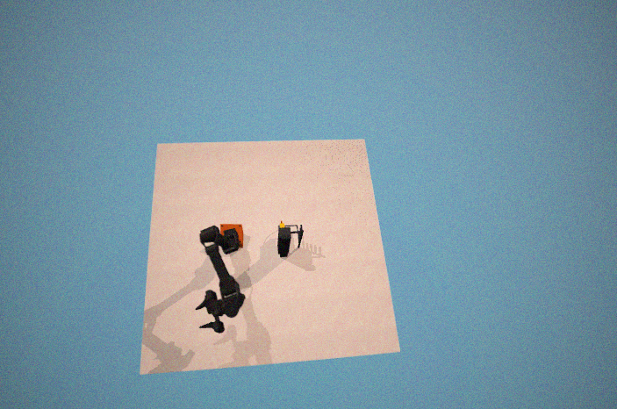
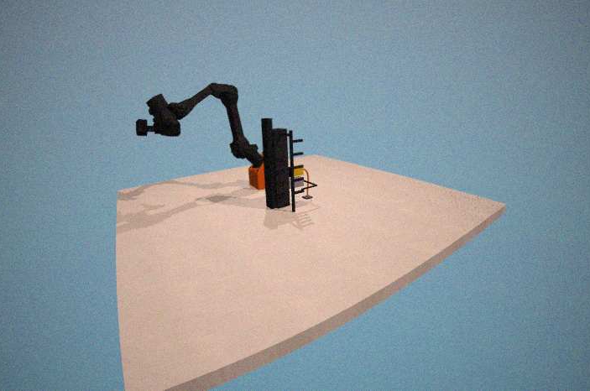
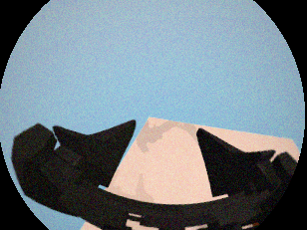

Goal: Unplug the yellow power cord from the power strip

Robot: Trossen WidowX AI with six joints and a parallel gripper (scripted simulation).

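Yellow plug [image 2: 298, 171] on upright black power strip [image 2: 276, 168], pointing sideways

A pale pinkish square table [image 1: 319, 312] spreads against a plain blue backdrop [image 1: 511, 96], with an orange block [image 1: 233, 231] sitting on it toward its left side.

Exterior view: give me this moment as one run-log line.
tool: open, holds nothing | position: raised, far from power strip | yellow plug: seated in strip | cord: untouched | step: approach not begun

yellow plug [image 2: 298, 171], black power strip [image 2: 276, 168], orange base [image 2: 257, 177]
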